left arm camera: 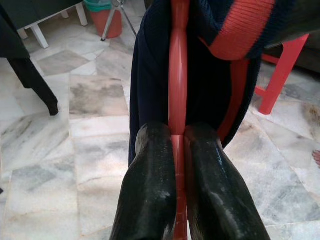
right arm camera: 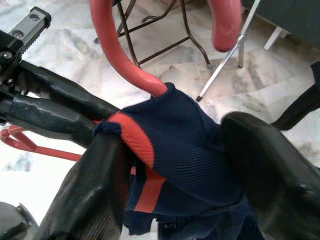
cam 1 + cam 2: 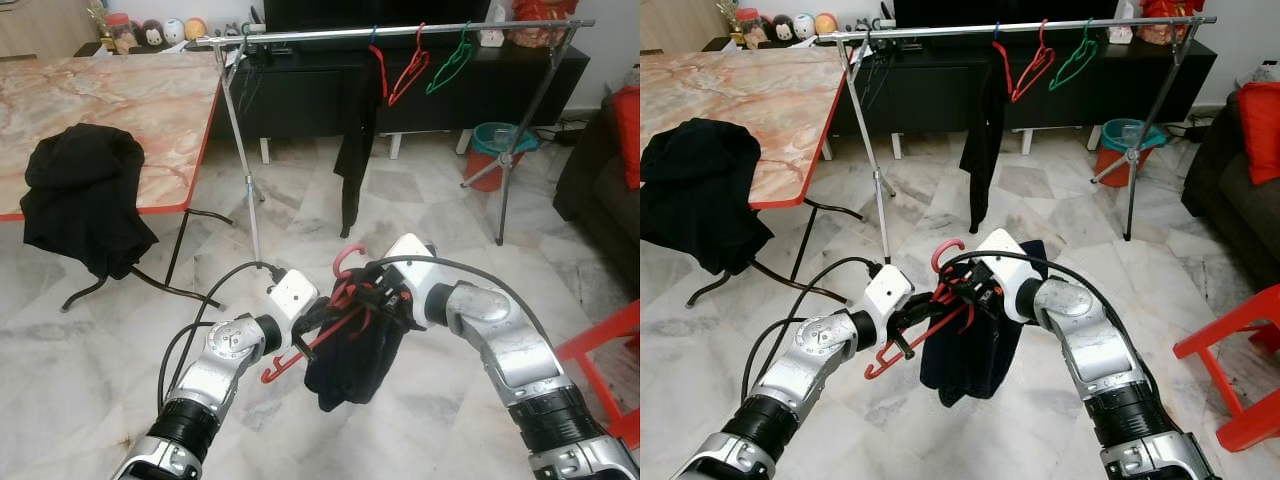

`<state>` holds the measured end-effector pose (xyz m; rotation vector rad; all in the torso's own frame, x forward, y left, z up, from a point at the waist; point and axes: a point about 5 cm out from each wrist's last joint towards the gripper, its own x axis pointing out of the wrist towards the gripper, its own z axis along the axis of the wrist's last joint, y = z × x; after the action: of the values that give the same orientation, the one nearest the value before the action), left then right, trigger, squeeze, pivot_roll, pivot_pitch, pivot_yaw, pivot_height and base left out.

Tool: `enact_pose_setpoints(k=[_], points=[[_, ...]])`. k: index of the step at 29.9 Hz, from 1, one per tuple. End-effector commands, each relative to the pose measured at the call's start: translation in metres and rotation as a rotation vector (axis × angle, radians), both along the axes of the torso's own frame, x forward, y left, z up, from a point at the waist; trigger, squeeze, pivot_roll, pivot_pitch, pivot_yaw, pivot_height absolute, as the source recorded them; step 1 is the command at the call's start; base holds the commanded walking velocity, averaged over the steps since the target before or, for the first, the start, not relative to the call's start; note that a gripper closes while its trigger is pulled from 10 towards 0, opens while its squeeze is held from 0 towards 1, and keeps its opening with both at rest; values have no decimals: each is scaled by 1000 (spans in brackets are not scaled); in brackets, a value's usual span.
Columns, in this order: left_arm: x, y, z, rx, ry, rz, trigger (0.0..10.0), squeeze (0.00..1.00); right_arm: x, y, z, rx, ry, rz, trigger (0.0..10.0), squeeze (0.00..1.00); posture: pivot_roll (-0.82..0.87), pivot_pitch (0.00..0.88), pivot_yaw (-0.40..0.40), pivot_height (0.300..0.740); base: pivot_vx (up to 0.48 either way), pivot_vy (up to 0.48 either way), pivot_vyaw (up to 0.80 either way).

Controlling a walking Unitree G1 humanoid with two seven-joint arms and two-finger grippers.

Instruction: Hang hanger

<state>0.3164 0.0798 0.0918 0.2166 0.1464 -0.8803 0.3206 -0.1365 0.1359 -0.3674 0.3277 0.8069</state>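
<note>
Only the left jaws clamped. Left gripper has its two black fingers pinched on the bar of the red hanger, no gap either side of the plastic. Right gripper is open around the collar of the dark navy garment, with its red trim, right below the hanger's hook, one finger on each side of the fabric.

Hanger position: held in the air between the two grippers, in front of the robot's chest and above the marble floor. Hook points up by the right gripper; the lower red end sticks out down and to the left, under the left gripper. Garment drapes over the hanger and hangs below both grippers, clear of the floor.

Clothes rail stands well ahead, across the top of the head views, well apart from the held hanger. On the rail: a blue hanger carrying a long black garment, an empty red hanger just beside it, then a green hanger. Rail legs splay to the floor at each end.

Left side: marble-top table with red edge, black cloth heaped over its near corner. A teal bin with red base sits behind the rail's right leg. Red plastic chair is at far right, near the right arm. Black TV cabinet stands behind the rail.
</note>
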Motion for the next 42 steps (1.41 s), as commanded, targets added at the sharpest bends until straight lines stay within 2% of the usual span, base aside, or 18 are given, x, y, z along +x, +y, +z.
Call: enact_pose_setpoints(k=[1, 11, 21, 29, 35, 36, 37, 38, 42], points=[[6, -2, 15, -52, -58, 4, 10000, 0, -6, 7, -5, -27, 24, 45, 10000, 1000, -15, 43, -15, 740, 0, 0, 0], [6, 0, 12, -48, -48, 7, 10000, 0, -8, -7, -3, -102, 20, 35, 10000, 1000, -22, 45, -15, 740, 0, 0, 0], [7, 1, 11, -47, -45, 12, 10000, 0, -15, -8, 2, -112, 18, 79, 10000, 1000, -26, 48, -15, 740, 0, 0, 0], [6, 0, 9, -47, -36, 4, 10000, 0, -24, -20, 2, -176, 41, 122, 10000, 1000, -28, 48, -16, 740, 0, 0, 0], [5, 0, 8, -48, -31, -3, 10000, 0, -23, -26, 4, -197, 37, 115, 10000, 1000, -31, 52, -14, 740, 0, 0, 0], [4, 0, 7, -47, -30, -4, 10000, 0, -23, -26, 5, -198, 36, 125, 10000, 627, -31, 52, -14, 740, 0, 0, 0], [4, 0, 7, -47, -30, -4, 10000, 0, -23, -26, 5, -198, 36, 125, 10000, 627, -31, 52, -14, 740, 0, 0, 0], [4, 0, 7, -46, -30, -5, 10000, 0, -24, -25, 6, -198, 35, 128, 10000, 0, -31, 52, -14, 740, 0, 0, 0], [3, -1, 6, -41, -25, -14, 10000, 0, -18, -27, 10, -187, -5, 81, 10000, 0, -31, 51, -13, 740, 0, 0, 0]])
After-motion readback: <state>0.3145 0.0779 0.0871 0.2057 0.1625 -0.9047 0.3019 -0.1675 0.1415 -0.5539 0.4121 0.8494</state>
